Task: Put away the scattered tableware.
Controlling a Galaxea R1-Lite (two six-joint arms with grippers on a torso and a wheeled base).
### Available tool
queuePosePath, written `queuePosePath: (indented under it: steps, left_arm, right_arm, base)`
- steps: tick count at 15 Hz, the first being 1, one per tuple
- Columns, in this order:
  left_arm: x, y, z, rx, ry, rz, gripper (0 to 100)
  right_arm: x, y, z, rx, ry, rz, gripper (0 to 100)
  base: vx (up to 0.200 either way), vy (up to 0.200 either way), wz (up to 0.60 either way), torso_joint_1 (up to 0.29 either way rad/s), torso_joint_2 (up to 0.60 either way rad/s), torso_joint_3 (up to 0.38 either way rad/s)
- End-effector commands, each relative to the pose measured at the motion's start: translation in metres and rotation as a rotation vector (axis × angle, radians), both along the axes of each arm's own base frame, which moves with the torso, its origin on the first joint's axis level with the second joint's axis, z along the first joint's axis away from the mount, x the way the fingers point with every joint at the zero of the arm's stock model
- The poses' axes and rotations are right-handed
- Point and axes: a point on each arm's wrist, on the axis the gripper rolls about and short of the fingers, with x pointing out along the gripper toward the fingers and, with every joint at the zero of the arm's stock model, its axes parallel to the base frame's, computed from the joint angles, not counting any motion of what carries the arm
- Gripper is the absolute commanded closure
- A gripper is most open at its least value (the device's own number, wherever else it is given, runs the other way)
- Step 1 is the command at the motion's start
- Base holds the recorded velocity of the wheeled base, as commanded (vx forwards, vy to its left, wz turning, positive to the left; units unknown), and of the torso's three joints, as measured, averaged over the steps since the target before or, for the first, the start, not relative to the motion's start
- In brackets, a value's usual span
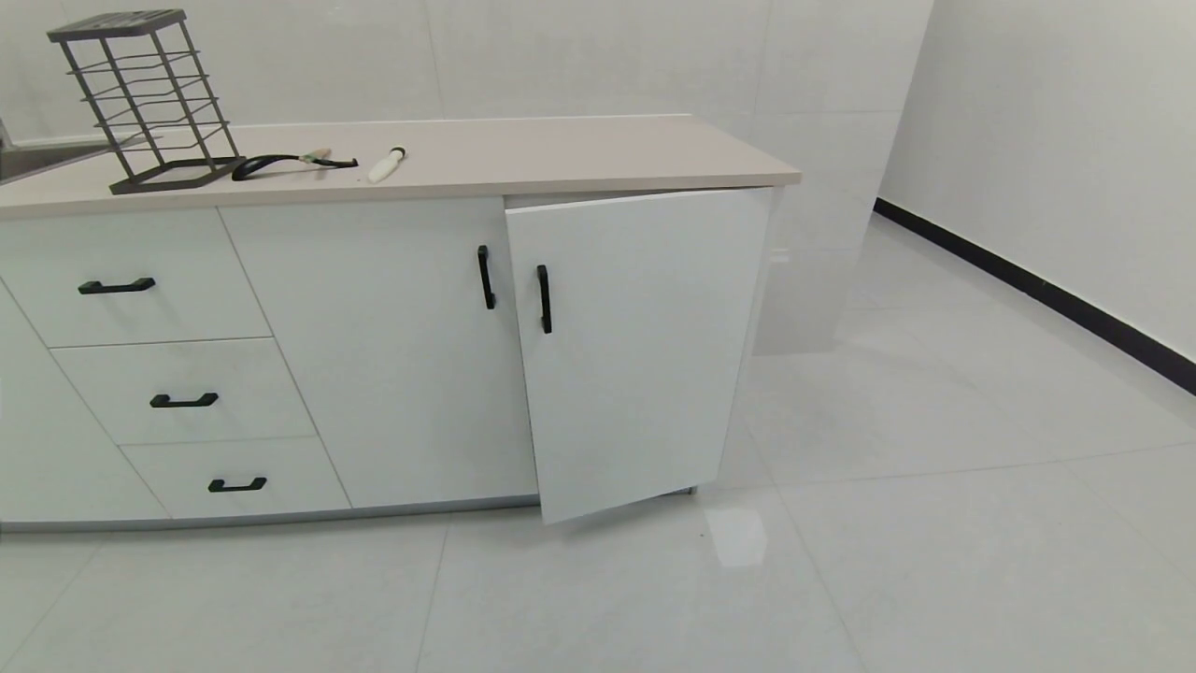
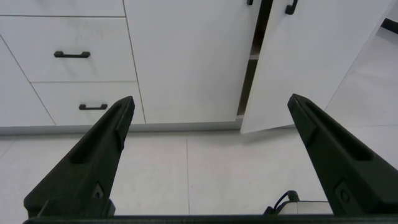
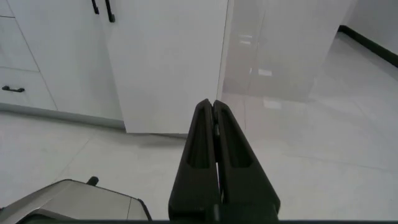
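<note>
On the beige countertop [image 1: 561, 154] lie a black ladle-like utensil [image 1: 280, 164] and a white-handled utensil [image 1: 386, 164], just right of a dark wire rack [image 1: 145, 98]. My left gripper [image 2: 208, 109] is open, its two black fingers [image 2: 99, 155] spread wide, held low over the floor facing the cabinet drawers. My right gripper [image 3: 213, 109] is shut with nothing between its fingers, also low over the floor, facing the ajar cabinet door [image 3: 168, 62]. Both grippers are far from the utensils.
The right cabinet door [image 1: 635, 346] hangs partly open, swinging out over the floor. Three drawers with black handles [image 1: 184, 400] sit at the left. A sink [image 1: 37, 159] edge shows at far left. A wall with a black baseboard [image 1: 1037, 290] runs along the right.
</note>
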Motion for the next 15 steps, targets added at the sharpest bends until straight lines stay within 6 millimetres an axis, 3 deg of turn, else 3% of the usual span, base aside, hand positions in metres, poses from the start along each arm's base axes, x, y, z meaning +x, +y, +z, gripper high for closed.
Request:
queuePosePath:
  steps: [1, 3, 15]
  left_arm:
    - [0.0, 0.0, 0.0001, 0.001, -0.002, 0.001, 0]
    - [0.0, 0.0, 0.0001, -0.001, -0.002, 0.001, 0]
    - [0.0, -0.0001, 0.0, 0.001, 0.0, -0.002, 0]
  right_arm:
    - [-0.0002, -0.0051, -0.0033, -0.005, 0.013, -0.227, 100]
    - [-0.0002, -0.0062, -0.0057, 0.049, 0.042, -0.272, 100]
    - [-0.0003, -0.0057, -0.0054, 0.058, 0.044, -0.244, 100]
  base:
    - [0.0, 0.0, 0.0, 0.0, 0.0, 0.0]
    - [0.0, 0.0, 0.0, 0.0, 0.0, 0.0]
    - [0.2, 0.2, 0.0, 0.001, 0.0, 0.003]
